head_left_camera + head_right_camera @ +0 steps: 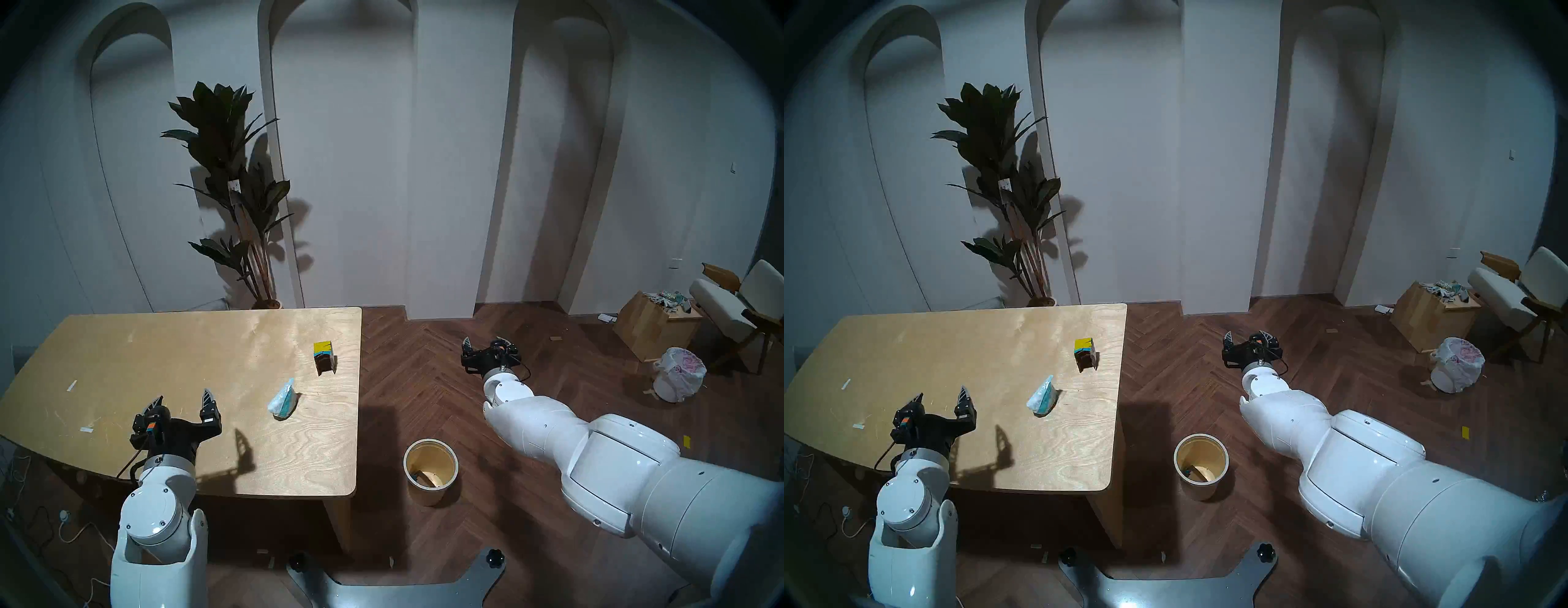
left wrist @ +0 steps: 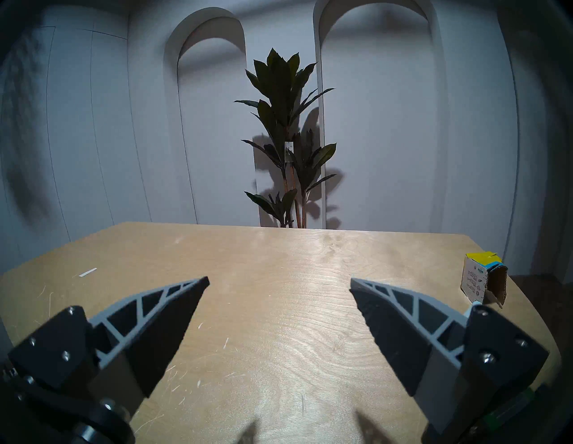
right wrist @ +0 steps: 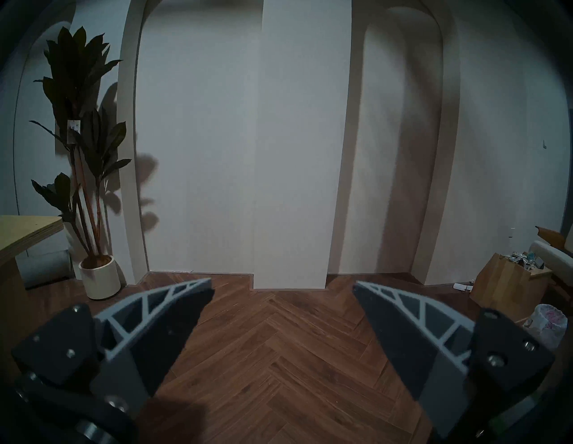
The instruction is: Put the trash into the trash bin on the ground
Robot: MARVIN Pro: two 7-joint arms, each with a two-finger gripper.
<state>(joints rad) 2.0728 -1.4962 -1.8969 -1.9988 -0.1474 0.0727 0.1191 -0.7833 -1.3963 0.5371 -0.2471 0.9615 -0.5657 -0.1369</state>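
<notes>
- Trash on the bench (image 1: 127, 361) is down to two pieces: a pouch (image 1: 283, 401) near the middle-right and a black-and-yellow box (image 1: 325, 357) farther off, close to the right edge.
- Left hand (image 1: 183, 403) hovers over the near-left part of the bench, jaws spread wide and empty; the pouch lies to its right, apart from it.
- Going for the pouch with this hand looks the natural next step. It is soft and stands on edge, so I would come in low and close across its thin body, not its tip.
- The box stands upright with a torn side showing in the left wrist view (image 2: 483, 279); squeezing the firm printed faces should hold better than the torn flap.
- Bin (image 1: 430, 465) sits on the floor just right of the bench's near corner, with something already lying at its bottom, probably a carton.
- Carry each piece clear past the bench edge and let go directly over the rim, low enough that it cannot bounce out.
- Right hand (image 1: 488, 344) hangs over the floor far right of the bench, jaws wide apart, gripping nothing, well beyond the bin.
</notes>
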